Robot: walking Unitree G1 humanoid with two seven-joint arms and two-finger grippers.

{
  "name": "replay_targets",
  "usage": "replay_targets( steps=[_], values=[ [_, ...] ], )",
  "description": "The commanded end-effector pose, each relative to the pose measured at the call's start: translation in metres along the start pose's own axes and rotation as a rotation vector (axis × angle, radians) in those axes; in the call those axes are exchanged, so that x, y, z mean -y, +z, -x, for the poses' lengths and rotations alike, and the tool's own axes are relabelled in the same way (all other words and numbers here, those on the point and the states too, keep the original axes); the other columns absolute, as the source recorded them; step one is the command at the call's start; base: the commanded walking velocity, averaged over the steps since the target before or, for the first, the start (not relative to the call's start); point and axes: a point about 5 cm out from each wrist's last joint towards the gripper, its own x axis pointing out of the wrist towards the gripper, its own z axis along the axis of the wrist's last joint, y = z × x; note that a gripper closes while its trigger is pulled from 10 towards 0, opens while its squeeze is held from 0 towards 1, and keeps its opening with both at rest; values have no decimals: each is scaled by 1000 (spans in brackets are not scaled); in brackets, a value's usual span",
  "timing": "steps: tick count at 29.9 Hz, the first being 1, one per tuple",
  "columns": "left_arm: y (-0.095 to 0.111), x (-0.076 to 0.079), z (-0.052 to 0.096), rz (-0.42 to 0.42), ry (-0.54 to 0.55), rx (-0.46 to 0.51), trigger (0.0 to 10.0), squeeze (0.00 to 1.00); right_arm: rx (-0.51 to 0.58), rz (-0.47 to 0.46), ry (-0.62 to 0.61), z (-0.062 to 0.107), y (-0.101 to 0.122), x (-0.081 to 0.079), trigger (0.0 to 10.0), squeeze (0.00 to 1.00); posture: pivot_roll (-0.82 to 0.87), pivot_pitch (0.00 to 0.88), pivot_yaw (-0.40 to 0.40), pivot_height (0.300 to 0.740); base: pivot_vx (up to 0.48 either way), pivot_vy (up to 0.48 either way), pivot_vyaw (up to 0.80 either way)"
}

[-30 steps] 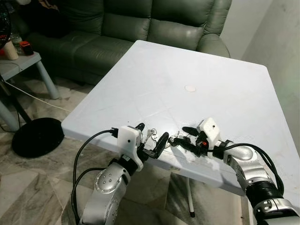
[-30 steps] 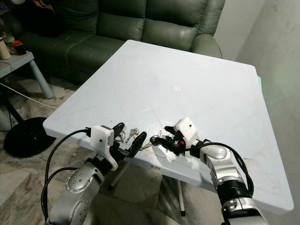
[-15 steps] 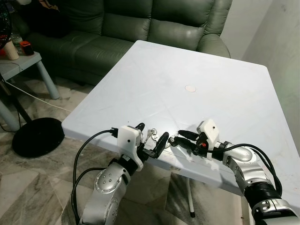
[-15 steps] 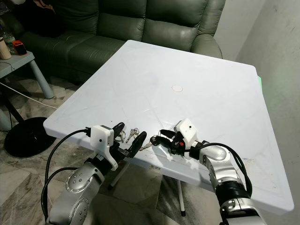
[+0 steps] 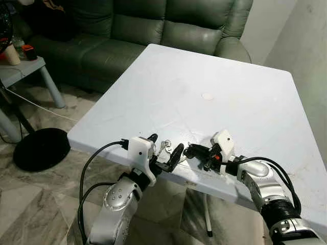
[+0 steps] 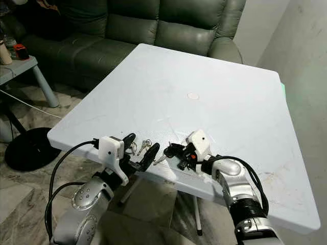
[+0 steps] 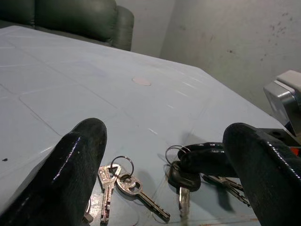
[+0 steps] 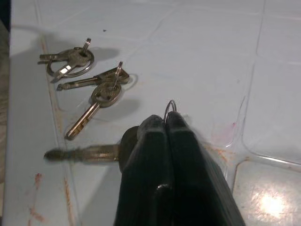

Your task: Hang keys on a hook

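Observation:
Four sets of keys lie near the front edge of the white table (image 5: 204, 76). A loose set of silver keys (image 7: 117, 176) rests between the fingers of my left gripper (image 5: 164, 145), which is open and level with the tabletop. Just to the right, my right gripper (image 5: 188, 151) is shut on the ring of a black-headed key (image 7: 181, 178). That ring (image 8: 169, 104) pokes out at the closed fingertips, and the key's blade (image 8: 80, 153) trails on the table. Another small silver bunch (image 8: 70, 61) lies beyond it.
A dark green sofa (image 5: 153, 25) stands behind the table. A low side table (image 5: 20, 69) and a black round base (image 5: 41, 148) are on the floor to the left. A pale wall (image 5: 306, 30) rises on the right. A small round mark (image 5: 207, 96) is mid-table.
My right gripper has shut on the black-headed key's ring and slid left toward the left gripper. The left gripper and the silver keys have stayed put.

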Motion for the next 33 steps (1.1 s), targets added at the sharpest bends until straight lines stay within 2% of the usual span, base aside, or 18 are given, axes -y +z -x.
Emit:
replay_targets(
  steps=[1,2,4,5,6,7,9,10,11,13,17,18,20,22,27,30,31,33],
  values=[
    [3,9,-6,16,-28,21,10000,0,14,12,-27,0,4,2,2863,0,57,63,-100,740,0,0,0],
    [3,10,-6,18,-29,22,10000,0,29,4,-20,0,5,2,1765,0,57,63,-100,740,0,0,0],
    [3,10,-6,17,-29,22,10000,0,32,9,-22,0,6,2,1451,0,58,61,-101,740,0,0,0],
    [3,10,-6,16,-27,22,10000,0,32,32,-52,1,9,5,7294,0,58,61,-101,740,0,0,0],
    [3,10,-6,16,-27,22,10000,0,32,32,-52,1,9,5,7294,0,58,61,-101,740,0,0,0],
    [3,9,-7,13,-25,21,10000,0,60,43,-47,1,13,6,10000,0,58,57,-101,740,0,0,0],
    [3,9,-7,17,-21,23,10000,0,136,42,-102,2,23,11,10000,0,60,56,-102,740,0,0,0],
    [4,7,-8,24,-15,29,10000,0,211,-2,-148,4,32,16,10000,0,61,54,-102,740,0,0,0],
    [4,7,-8,24,-15,29,10000,0,211,-2,-148,4,32,16,10000,0,61,54,-102,740,0,0,0],
    [9,3,-11,29,1,48,10000,0,391,-81,-230,9,53,22,10000,0,61,56,-101,740,0,0,0],
    [16,-5,-15,39,24,75,10000,0,565,-187,-353,19,69,27,10000,0,60,46,-95,740,0,0,0],
    [16,-5,-15,39,24,75,10000,0,565,-187,-353,19,69,27,10000,0,60,46,-95,740,0,0,0],
    [21,-19,-20,44,80,89,10000,0,659,-208,-468,29,75,27,10000,0,57,39,-89,740,0,0,0],
    [21,-22,-20,45,95,88,10000,0,663,-207,-480,30,75,27,10000,0,57,39,-89,740,0,0,0],
    [23,-58,-24,-3,257,59,10000,0,626,-119,-631,47,66,16,10000,0,35,16,-66,740,0,0,0],
    [23,-64,-24,-8,288,58,10000,0,601,-103,-701,54,59,14,10000,0,31,15,-61,740,0,0,0],
    [23,-71,-23,-10,322,57,10000,0,560,-11,-737,59,56,10,10000,0,31,15,-61,740,0,0,0],
    [22,-75,-23,-11,339,52,10000,0,530,30,-754,62,52,7,10000,0,23,6,-53,740,0,0,0]
  ],
)
